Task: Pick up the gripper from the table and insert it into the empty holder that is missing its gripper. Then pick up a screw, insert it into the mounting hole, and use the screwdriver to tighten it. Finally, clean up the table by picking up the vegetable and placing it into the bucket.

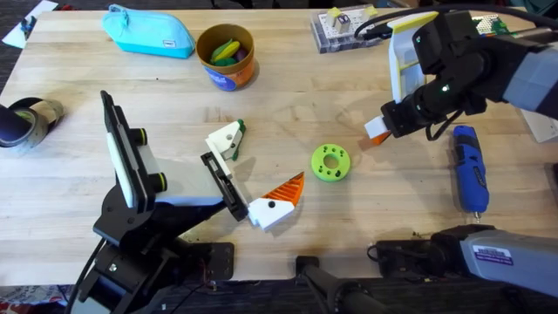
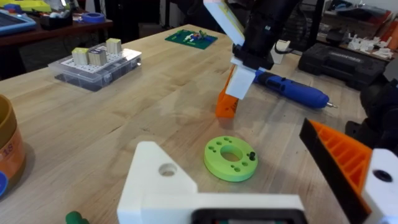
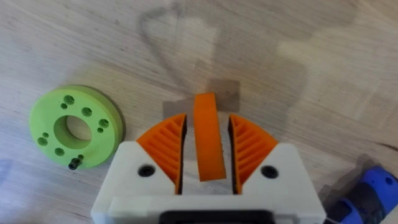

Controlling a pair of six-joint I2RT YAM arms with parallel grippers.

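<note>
1. The right gripper (image 3: 208, 155) has its two orange ribbed pads (image 3: 166, 144) closed in on the gripper (image 3: 207, 135), the orange tapered finger, which stands between them with only narrow gaps showing on either side.
2. In the overhead view that right gripper (image 1: 384, 129) sits right of centre, and the piece's tip points down at the table (image 1: 288, 96).
3. The right arm reaches in from the far right, bent over the blue screwdriver (image 1: 468, 168), which lies flat just to its near right.
4. The lime-green disc (image 1: 330, 162) lies left of the orange piece, apart from it.
5. The left gripper (image 1: 131, 161) hangs at the near left; it is wide open.
6. The holder (image 1: 225, 141) is on the left gripper, above the table, and the bucket (image 1: 226, 56) stands at the far side.
</note>
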